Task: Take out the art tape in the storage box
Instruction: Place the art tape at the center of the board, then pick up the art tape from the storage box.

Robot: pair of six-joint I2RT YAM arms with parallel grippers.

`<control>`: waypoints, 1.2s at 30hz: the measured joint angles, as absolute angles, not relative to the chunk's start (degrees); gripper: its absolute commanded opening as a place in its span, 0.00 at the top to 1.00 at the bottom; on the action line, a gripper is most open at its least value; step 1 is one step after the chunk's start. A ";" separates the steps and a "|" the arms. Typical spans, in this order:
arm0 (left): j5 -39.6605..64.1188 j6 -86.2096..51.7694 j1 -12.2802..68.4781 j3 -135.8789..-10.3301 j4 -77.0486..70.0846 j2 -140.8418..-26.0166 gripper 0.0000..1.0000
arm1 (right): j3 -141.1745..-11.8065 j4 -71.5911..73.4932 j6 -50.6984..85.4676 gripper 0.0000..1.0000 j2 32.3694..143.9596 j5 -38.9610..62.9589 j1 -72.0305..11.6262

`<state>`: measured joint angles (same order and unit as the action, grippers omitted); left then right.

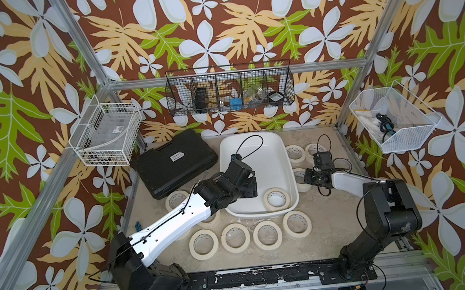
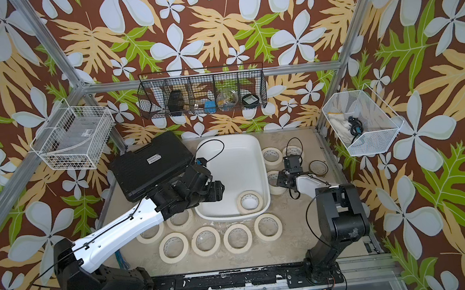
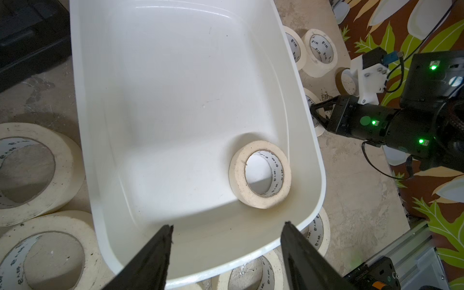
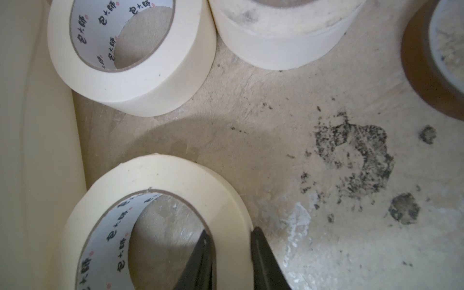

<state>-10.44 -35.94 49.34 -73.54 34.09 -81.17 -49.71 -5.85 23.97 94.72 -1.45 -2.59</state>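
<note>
In both top views the box [image 1: 255, 152] [image 2: 235, 154] holds a single roll, the last roll [image 1: 265, 200] [image 2: 239, 204], lying in its near right corner close against the sloping wall. The other rolls [image 1: 224, 239] lie out on the worktop [image 1: 337, 228] around it. The left claw [image 1: 251, 190] hangs over the box's near left part. The right claw [image 1: 309, 179] sits low just outside the right wall, not far from that corner, so a reach across for the last roll could bring the two arms together. From the left wrist the left claw [image 3: 229, 226] is released, jaws spread wide and empty, with the last roll [image 3: 237, 173] ahead and off to one side. A straight drop would likely miss, and a finger landing on the slope or rim of the box [image 3: 175, 100] could skid, shove the roll along the smooth floor, or tip the box. From the right wrist the right claw [image 4: 230, 231] is clenched on the held roll [image 4: 175, 175], one finger inside the core and one outside. That roll sits beside the box wall [image 4: 37, 150]; touching or not I cannot tell. Pulling away without letting go would, I judge, drag it against the box or its neighbour [image 4: 150, 82].
</note>
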 measured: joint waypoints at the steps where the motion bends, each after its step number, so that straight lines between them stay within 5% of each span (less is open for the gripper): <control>1: -10.41 -35.94 49.34 -73.54 34.09 -81.19 0.28 | -49.71 -5.82 23.97 0.78 94.72 -1.58 -2.66; 12: -9.98 -35.99 49.34 -73.54 34.06 -83.81 0.28 | -52.12 -9.78 23.92 0.55 92.88 -4.67 -2.76; 36: -2.50 -32.82 49.52 -76.25 30.79 -99.59 0.32 | -58.43 -23.27 23.99 0.49 69.01 5.37 -5.98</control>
<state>-2.50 -32.82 49.52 -76.25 30.79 -99.59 -58.43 -23.27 23.99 69.01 5.37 -5.98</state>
